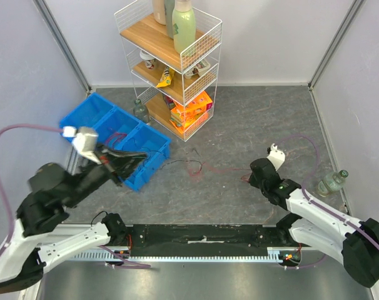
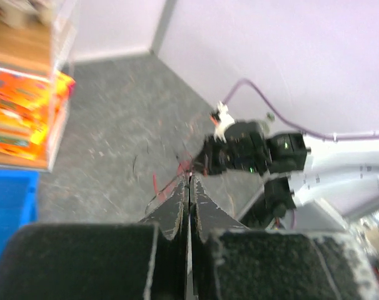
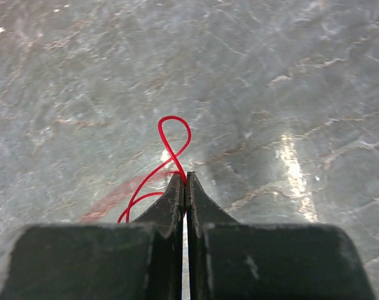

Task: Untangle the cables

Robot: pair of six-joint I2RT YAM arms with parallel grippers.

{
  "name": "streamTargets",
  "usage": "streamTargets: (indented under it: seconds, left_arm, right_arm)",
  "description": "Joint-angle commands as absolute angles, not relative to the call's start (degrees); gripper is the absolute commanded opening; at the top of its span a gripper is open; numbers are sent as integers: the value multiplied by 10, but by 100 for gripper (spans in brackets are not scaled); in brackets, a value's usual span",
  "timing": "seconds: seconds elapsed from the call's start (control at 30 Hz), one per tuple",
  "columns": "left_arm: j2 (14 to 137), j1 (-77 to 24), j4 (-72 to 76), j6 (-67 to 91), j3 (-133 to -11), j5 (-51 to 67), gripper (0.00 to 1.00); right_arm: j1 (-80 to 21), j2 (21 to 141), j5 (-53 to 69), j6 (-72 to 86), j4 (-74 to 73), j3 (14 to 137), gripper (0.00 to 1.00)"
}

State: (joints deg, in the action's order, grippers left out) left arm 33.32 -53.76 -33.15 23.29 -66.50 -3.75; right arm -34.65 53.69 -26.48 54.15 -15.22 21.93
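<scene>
Lying thin across the middle of the grey desk (image 1: 252,119): the cables (image 1: 199,167), black wire (image 1: 177,164) trailing rightward from beside the blue bin (image 1: 89,103), red wire (image 1: 224,170) carrying on toward the right arm. Leaving bare desk open in front of and behind them; closing in with walls at left, right and back. Crowding the back-left corner with bin and wire shelf (image 1: 196,75); standing a bottle (image 1: 332,182) near the right wall. Hanging raised over the bin's near corner, elbow bent: left fingers (image 2: 180,200), pressed together, too blurred for telling whether pinching a strand. Reaching low, tips down at the desk: right fingers (image 3: 177,190), clamped on the red wire, a small loop poking out beyond the tips.
</scene>
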Motion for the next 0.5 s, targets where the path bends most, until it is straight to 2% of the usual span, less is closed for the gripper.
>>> streamTargets:
  seconds: [0.0, 0.47]
  left_arm:
    - [282, -539, -339, 185, -713, -163, 2]
    - [245, -539, -402, 115, -805, -276, 2]
  right_arm:
    - [-310, 533, -284, 561, -193, 214, 0]
    - [-193, 508, -241, 507, -206, 214, 0]
